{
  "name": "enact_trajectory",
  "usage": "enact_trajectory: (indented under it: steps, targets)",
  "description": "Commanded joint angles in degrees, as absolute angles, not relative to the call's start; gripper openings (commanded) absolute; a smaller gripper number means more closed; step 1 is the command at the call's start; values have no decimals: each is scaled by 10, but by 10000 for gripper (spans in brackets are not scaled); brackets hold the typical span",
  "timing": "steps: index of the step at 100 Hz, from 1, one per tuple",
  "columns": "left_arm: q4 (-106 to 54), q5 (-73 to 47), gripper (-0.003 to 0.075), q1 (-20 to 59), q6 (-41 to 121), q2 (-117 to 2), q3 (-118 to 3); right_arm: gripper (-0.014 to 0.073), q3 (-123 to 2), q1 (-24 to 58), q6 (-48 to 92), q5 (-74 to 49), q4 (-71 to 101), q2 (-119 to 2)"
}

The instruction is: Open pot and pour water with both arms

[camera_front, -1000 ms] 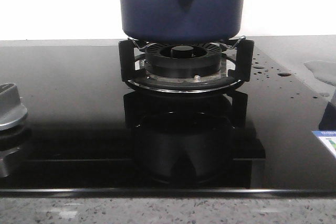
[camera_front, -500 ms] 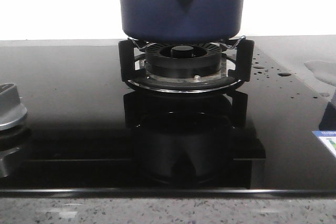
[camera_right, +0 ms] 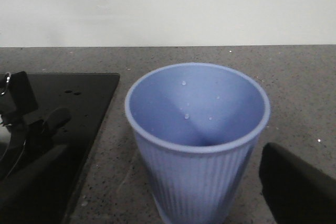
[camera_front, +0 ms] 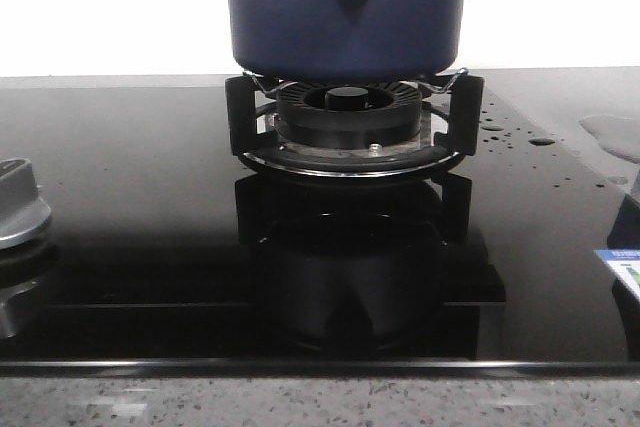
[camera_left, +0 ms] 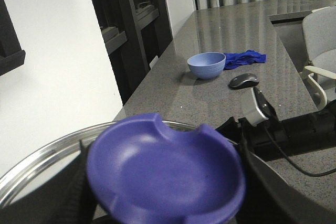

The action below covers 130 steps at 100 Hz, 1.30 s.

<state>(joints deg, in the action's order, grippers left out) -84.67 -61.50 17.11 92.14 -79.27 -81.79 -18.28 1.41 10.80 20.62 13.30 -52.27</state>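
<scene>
The dark navy pot [camera_front: 345,17] stands on the burner grate [camera_front: 345,122] at the back middle; its top is cut off by the frame. My left gripper [camera_left: 165,195] is shut on the purple knob [camera_left: 165,169] of the lid, whose metal rim [camera_left: 37,163] shows behind it. My right gripper [camera_right: 163,195] is open around a blue ribbed cup [camera_right: 197,145] that stands on the grey counter beside the cooktop edge [camera_right: 79,98]. The right finger [camera_right: 294,187] is apart from the cup. Only a few drops show inside the cup.
A silver control knob [camera_front: 15,207] sits at the cooktop's left. Water drops [camera_front: 495,127] and a puddle [camera_front: 610,137] lie at the right, near a label [camera_front: 620,267]. Far off on the counter are a blue bowl [camera_left: 206,65], a blue cloth [camera_left: 244,57] and a mouse [camera_left: 244,80].
The pot and burner have not moved. A shape at the right edge of the glass top was dark and is still dark.
</scene>
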Motion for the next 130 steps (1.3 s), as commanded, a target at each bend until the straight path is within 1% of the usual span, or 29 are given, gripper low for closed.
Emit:
enact_trajectory:
  steps: [1, 28, 40, 51, 60, 69, 87, 92, 95, 101, 111, 130]
  targets:
    - [-905, -608, 221, 171, 915, -771, -837, 656, -197, 11, 107, 305, 143, -548]
    - [-905, -608, 221, 171, 915, -771, -837, 656, -197, 11, 107, 422, 150, -644]
    - [-905, -608, 221, 171, 915, -771, -837, 656, -198, 11, 80, 485, 150, -683]
    - [-905, -608, 221, 171, 915, -771, -837, 656, -198, 11, 46, 493, 150, -709]
    - [-905, -608, 221, 171, 915, -771, -837, 645, -198, 11, 44, 498, 149, -729]
    - [-905, -609, 221, 171, 914, -771, -837, 568, -198, 11, 33, 503, 149, -736]
    - [-903, -605, 222, 168, 896, -769, -837, 310, -198, 11, 29, 497, 145, -727]
    - [-898, -607, 225, 158, 880, -766, -837, 256, -198, 11, 29, 490, 138, -716]
    - [-895, -607, 230, 152, 872, -763, -836, 238, -198, 11, 29, 486, 127, -708]
    - [-896, -607, 239, 139, 866, -755, -834, 222, -198, 11, 29, 480, 102, -688]
    - [-894, -607, 246, 108, 855, -736, -830, 222, -217, 12, 29, 449, 51, -649]
    - [-893, -607, 246, 72, 843, -697, -809, 222, -323, 37, 29, 372, -61, -607]
